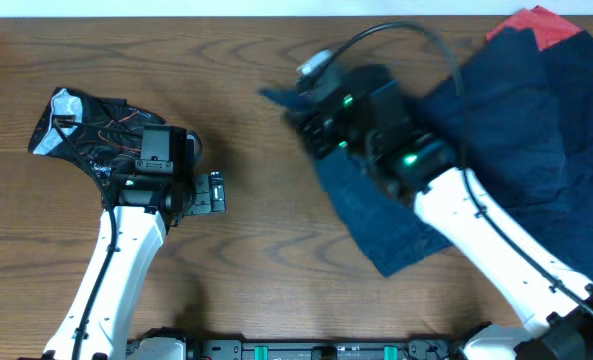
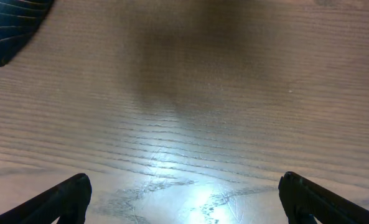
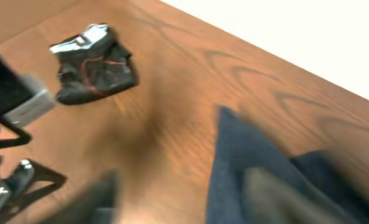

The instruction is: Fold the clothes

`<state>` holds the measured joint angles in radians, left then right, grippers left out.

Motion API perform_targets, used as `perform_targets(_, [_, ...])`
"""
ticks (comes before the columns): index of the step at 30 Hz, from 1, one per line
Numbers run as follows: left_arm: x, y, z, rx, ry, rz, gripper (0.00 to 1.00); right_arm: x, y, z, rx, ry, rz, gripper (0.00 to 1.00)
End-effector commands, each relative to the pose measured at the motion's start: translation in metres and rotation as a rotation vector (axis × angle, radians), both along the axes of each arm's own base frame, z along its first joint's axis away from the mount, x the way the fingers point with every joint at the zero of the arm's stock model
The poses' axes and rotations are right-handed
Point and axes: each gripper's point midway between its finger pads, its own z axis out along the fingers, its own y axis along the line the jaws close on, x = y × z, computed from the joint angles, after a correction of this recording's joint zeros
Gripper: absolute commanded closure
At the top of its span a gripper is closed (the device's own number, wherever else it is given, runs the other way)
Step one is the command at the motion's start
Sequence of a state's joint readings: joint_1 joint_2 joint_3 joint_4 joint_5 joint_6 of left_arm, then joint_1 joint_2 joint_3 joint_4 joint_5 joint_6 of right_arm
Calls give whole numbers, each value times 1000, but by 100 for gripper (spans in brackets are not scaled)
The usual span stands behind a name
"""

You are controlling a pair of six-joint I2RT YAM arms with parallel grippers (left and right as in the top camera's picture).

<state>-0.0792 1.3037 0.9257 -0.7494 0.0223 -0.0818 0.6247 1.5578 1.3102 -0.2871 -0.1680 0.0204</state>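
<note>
Now, left jaws apart over table (image 2: 184, 93), right arm (image 1: 496, 240) across navy garment (image 1: 386, 235), right jaws unreadable.

Wooden table (image 1: 256, 280) with navy garments (image 1: 536, 120), black garment (image 1: 86, 125)

The table (image 1: 246, 270) is shown as brown wood with a marked grain; its finish is smooth and half-glossy, a bright glare being thrown back in the left wrist view; the navy cloth (image 1: 516, 130) is seen as soft, matt and wrinkled; the red cloth (image 1: 546, 25) is likewise matt; the black garment (image 1: 86, 130) is thinner cloth, threaded with orange and patched with a shinier silver; the arms (image 1: 126, 250) are cased in smooth, glossy white plastic; the left gripper (image 2: 184, 183) is matt black plastic; the cable (image 1: 396, 30) is sheathed in smooth black.
</note>
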Motion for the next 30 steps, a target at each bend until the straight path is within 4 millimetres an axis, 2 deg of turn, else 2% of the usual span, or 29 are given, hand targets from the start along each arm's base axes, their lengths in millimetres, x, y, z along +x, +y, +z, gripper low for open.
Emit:
perform_targets(1, [4,2,4,-1,-15,15,2,17,-15,-19,-82,-6,-129,1])
perform_targets(4, [4,-2,4,-21,-13,7,2,29,-54,-27,-144,18,-325,1])
perform_targets(6, [4,-15,5,-89,-15,-19,2,33,-86,-31,-188,43,-467,1])
perform_targets(10, [9,-61,14,-352,-31,-72,2,27,-168,-39,-277,129,-759,1])
perform_targets(13, [14,-87,12,-479,-26,-51,2,17,-214,-43,-326,196,-854,1])
perform_targets(16, [13,-109,-4,-514,29,-22,2,5,-256,-44,-363,254,-939,1])
perform_targets(20, [2,-150,-31,-547,152,17,2,-12,-311,-41,-380,318,-1065,1])
perform_targets(24, [-17,-191,-64,-575,309,161,2,-25,-349,-39,-370,357,-1164,1])
perform_targets(29, [-46,-244,-104,-576,445,272,2,-39,-378,-41,-357,411,-1237,1])
perform_targets(30, [-51,-260,-112,-588,452,265,2,-42,-383,-42,-357,422,-1249,1])
